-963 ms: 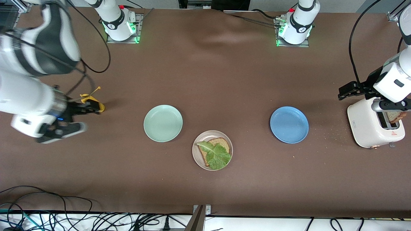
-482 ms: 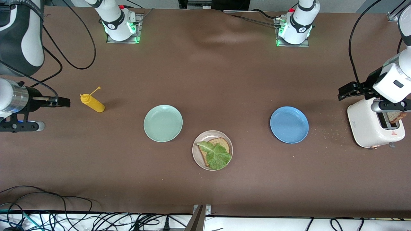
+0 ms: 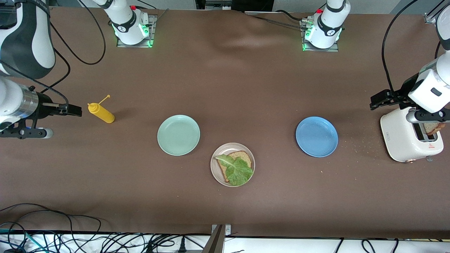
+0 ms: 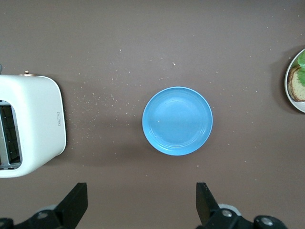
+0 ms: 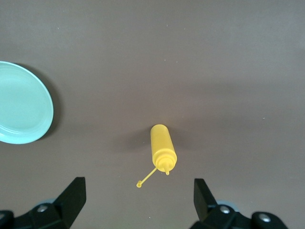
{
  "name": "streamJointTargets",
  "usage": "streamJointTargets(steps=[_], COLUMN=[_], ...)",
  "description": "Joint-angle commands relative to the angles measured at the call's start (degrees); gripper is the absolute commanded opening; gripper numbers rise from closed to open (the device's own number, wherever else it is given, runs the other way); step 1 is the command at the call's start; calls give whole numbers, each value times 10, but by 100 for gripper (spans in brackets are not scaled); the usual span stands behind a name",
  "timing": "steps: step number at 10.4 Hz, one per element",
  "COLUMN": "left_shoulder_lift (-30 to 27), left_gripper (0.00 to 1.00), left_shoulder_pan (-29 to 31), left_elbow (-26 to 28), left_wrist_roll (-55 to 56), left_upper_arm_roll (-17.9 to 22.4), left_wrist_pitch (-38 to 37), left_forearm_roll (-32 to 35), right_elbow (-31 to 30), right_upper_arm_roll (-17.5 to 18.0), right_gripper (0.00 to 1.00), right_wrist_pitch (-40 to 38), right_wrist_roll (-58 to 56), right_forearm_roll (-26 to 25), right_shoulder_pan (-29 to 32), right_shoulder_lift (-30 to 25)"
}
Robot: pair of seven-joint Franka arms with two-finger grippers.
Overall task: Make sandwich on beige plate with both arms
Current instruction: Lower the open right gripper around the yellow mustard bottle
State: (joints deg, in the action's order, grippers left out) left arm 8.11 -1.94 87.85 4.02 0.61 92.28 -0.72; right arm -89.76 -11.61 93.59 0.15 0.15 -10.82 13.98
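A: Right arm's end of the table?
B: Right gripper [image 5: 138, 200], fingers spread wide, empty, up over bare tabletop beside yellow squeeze bottle [image 3: 101, 113] standing upright.
A: Middle?
B: Mint-green plate [image 3: 178, 135], bare. Beige plate [image 3: 232, 164], nearer the front camera, between mint-green plate and blue plate [image 3: 316, 136]. On it one bread slice [image 3: 239, 158] topped with lettuce leaf [image 3: 236, 169].
A: Left arm's end?
B: White toaster [image 3: 409, 138], second bread slice [image 3: 431, 128] standing in its slot. Left gripper [image 4: 142, 202], fingers spread wide, empty, held above the toaster.
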Motion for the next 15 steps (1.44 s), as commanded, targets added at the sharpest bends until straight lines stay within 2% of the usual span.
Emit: streamJointTargets(steps=[1,11,13,15], left_shoulder_lift=[9,9,8,9], left_gripper=[100,100,100,100], left_shoulder_pan=[-2,-2,-2,-2], left_elbow=[-19,-19,-19,-19], left_wrist_roll=[-1,-1,-1,-1], left_upper_arm_roll=[2,2,1,2], left_wrist_pitch=[-12,-13,-12,-12], left_forearm_roll=[-6,-6,-6,-6], right_elbow=[-127,-124,-128,-142], right_upper_arm_roll=[0,-1,-23,-66], right_gripper=[100,100,100,100], right_wrist_pitch=[63,65,65,67], right_wrist_roll=[20,29,-21,-144], right_forearm_roll=[2,0,-1,2], right_shoulder_pan=[-5,-4,-4,-4], right_shoulder_lift=[-84,-82,-81,-80])
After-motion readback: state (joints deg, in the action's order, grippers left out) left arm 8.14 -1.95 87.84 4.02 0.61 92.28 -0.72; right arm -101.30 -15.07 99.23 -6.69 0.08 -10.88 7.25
